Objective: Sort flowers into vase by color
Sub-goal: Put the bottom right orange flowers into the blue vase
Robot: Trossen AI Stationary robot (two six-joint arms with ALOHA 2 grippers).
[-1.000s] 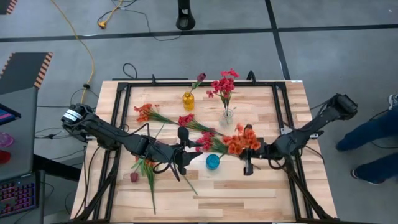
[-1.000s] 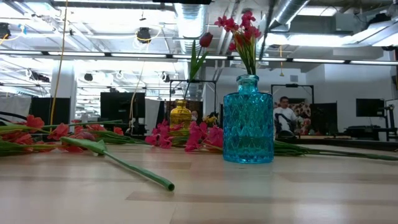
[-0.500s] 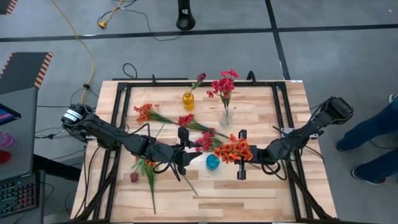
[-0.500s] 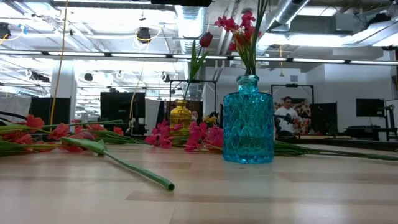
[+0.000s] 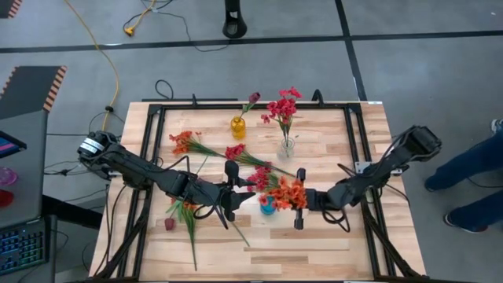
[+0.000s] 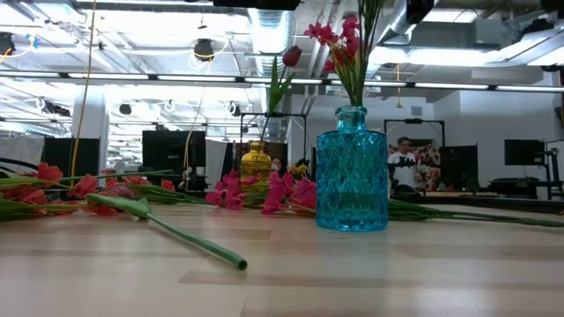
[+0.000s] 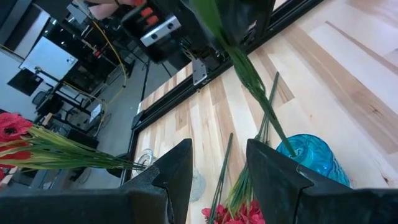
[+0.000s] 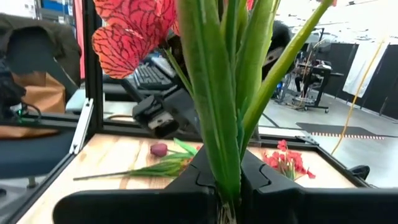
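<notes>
My right gripper [image 5: 294, 201] is shut on an orange-red spray [image 5: 286, 192] over the blue vase [image 5: 269, 205] at the table's middle. The spray's stem [image 7: 250, 81] slants down to the vase's mouth [image 7: 297, 149]. My left gripper [image 5: 242, 192] stands open just left of the vase, nothing between its fingers [image 7: 177, 174]. A maroon bud stands in the yellow vase [image 5: 237, 126], and crimson-pink blooms [image 5: 283, 106] in the clear vase [image 5: 287, 145]. More orange-red [image 5: 185, 143] and crimson-pink flowers [image 5: 234, 152] lie on the table. My right gripper pinches the orange-red spray's bundle of green stems [image 8: 225, 163] between its two fingers, a short way below the blooms [image 8: 132, 32]. The fingers come in level from the table's right and lie across the stems. The spray stands nearly upright, lifted clear, its stem hanging toward the blue vase.
A black frame [image 5: 149, 157] runs round the tabletop. An orange-red spray [image 5: 187, 214] and a loose maroon bud [image 5: 169, 224] lie near the left front. A green stem [image 6: 176, 233] lies across the near table. A person's legs [image 5: 471, 185] stand beyond the right edge.
My right gripper has carried the orange-red spray toward the table's left and down, from right of the blue vase to over it. The spray's stem now shows above the vase in the low view.
</notes>
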